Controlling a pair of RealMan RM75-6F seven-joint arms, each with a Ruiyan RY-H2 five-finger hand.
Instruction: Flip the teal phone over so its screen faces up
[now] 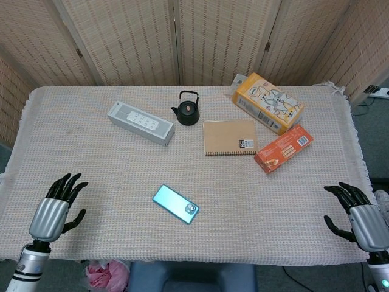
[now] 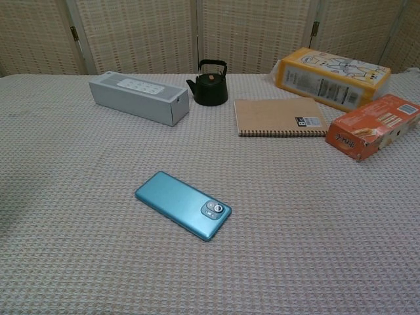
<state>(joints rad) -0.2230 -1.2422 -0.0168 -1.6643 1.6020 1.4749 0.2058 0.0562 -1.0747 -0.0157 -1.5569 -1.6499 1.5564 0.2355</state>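
Lying camera-side up, the teal phone (image 1: 175, 204) sits a bit in from the middle of the bench's (image 1: 91, 158) near edge, angled diagonally, camera bump toward the right. So its screen is face down. The left hand (image 1: 53, 212) hangs over the near left corner, fingers (image 1: 68, 184) spread apart, holding nothing, well away from the phone. The right hand (image 1: 361, 214) is at the near right corner, fingers likewise splayed and empty. Toward the far edge: a grey power strip (image 1: 141, 123), a black teapot (image 1: 187, 110), a brown notebook (image 1: 230, 137), a yellow box (image 1: 268, 103) and an orange box (image 1: 283, 148) near the far right corner.
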